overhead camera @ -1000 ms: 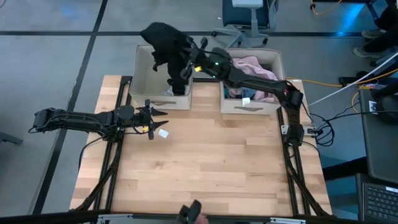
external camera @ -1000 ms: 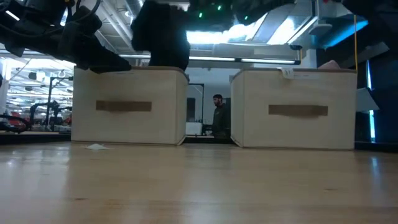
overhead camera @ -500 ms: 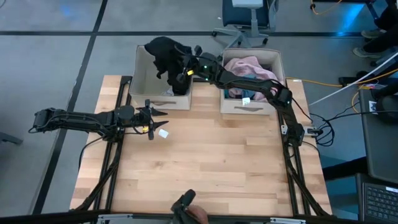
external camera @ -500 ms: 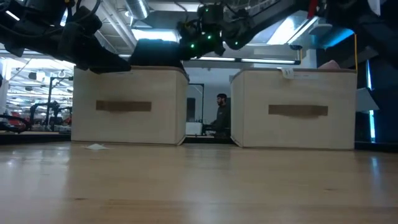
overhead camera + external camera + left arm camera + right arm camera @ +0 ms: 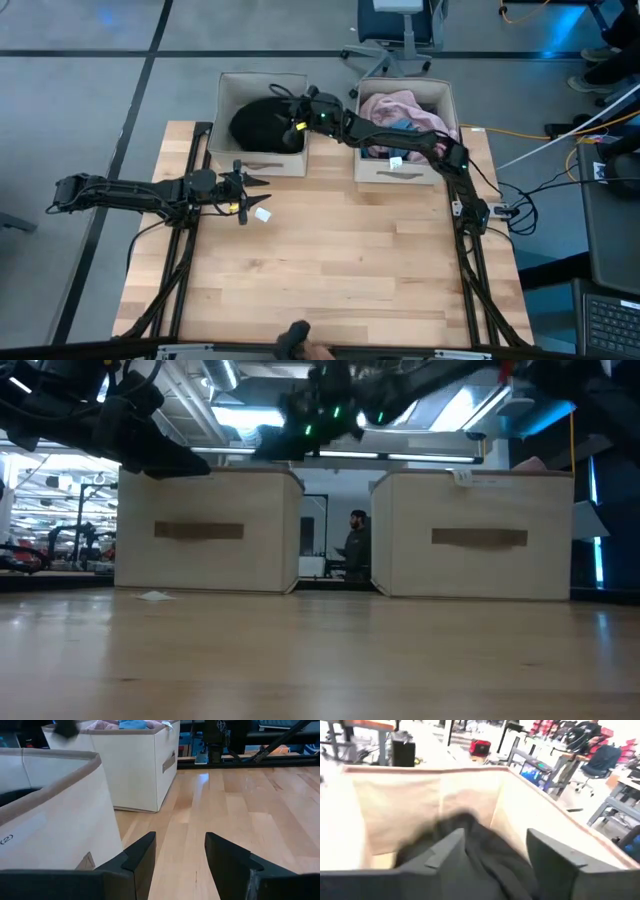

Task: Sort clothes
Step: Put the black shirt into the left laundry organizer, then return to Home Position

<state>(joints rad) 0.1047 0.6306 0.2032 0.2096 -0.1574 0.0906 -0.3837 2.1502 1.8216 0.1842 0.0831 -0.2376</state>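
- The right claw (image 5: 292, 122) is held over the left bin (image 5: 226, 135), at about 11 o'clock on the bench (image 5: 340, 260); in its own wrist view its fingers stand parted, with the black garment (image 5: 262, 122) lying below and between them, seemingly let go.
- The black garment is seen heaped inside that bin, filling most of it.
- A snag is judged possible: cloth lies close under the fingertips, so a fold could be caught and dragged back out when the arm is lifted.
- The bin's soft wall could also be knocked or pushed by the arm, being so near the rim.
- In the right bin (image 5: 444, 100), at about 1 o'clock, a pink shirt (image 5: 398, 104) and a blue piece (image 5: 403, 126) are held, with a small white tag at its front edge.
- The left claw (image 5: 250, 190) is kept low at about 9 o'clock, fingers apart and gripping nothing, just in front of the left bin.
- A small white scrap (image 5: 262, 213) is left on the bench beside it; what it is cannot be told.
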